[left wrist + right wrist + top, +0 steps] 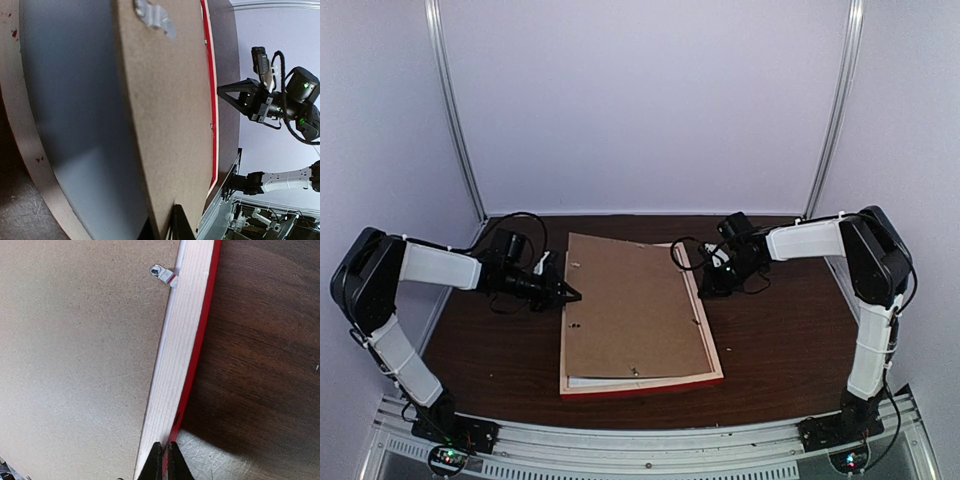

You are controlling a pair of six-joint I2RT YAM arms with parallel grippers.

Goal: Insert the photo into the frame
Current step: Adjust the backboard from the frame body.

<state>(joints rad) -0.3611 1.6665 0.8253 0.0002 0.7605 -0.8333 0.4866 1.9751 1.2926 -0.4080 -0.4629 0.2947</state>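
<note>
Table (780, 340): dark brown wood-grain top, scuffed pale in places in the wrist views. Back wall (640, 100) and side walls (380, 120) plain white, with a faint lilac cast. Two pale strips (455, 110) run up the back corners. Ribbed metal rail (650, 445) along the near edge. Light even and diffuse.

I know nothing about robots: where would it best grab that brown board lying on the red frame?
Likely the brown board's long left edge, coming from the left: that edge stands lifted clear of the frame, leaving a gap beneath, while its right edge lies flat against the rail.
</note>
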